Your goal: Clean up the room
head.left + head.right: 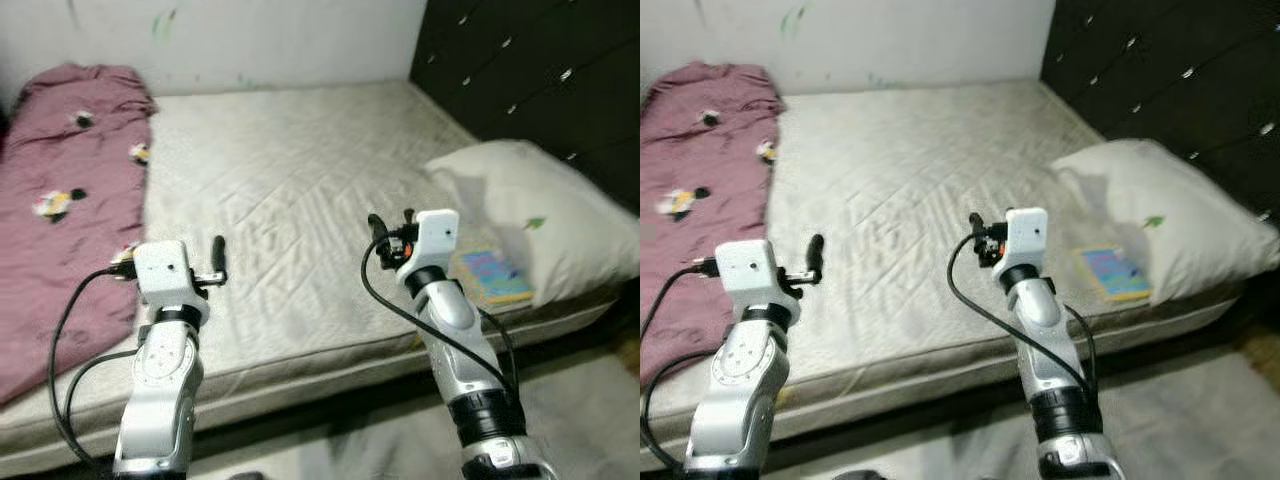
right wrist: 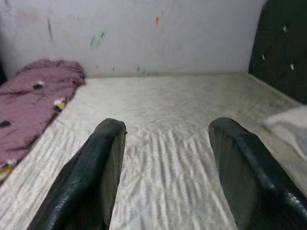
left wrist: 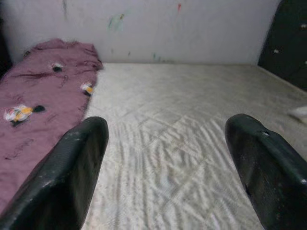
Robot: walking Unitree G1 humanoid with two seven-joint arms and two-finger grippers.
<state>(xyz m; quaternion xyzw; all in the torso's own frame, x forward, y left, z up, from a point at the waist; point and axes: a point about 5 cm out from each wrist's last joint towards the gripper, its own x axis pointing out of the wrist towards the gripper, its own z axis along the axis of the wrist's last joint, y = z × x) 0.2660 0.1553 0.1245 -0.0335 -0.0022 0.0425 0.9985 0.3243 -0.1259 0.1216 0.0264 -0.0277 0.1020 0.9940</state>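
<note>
Over the bed [image 1: 300,200], the left gripper [image 3: 168,158] and right gripper [image 2: 165,163] hang wide apart, holding nothing. Reaching carelessly could knock the book [image 1: 492,277] beside the pillow [image 1: 540,215] off.

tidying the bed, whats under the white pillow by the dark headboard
A thin light-blue book with a yellow edge pokes out from under the plump white pillow, lying on the pale quilted mattress. Its far part is covered by the pillow, and anything else beneath is hidden.

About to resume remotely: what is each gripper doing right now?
Left gripper: open, empty, above the mattress.
Right gripper: open, empty, above the mattress.
</note>
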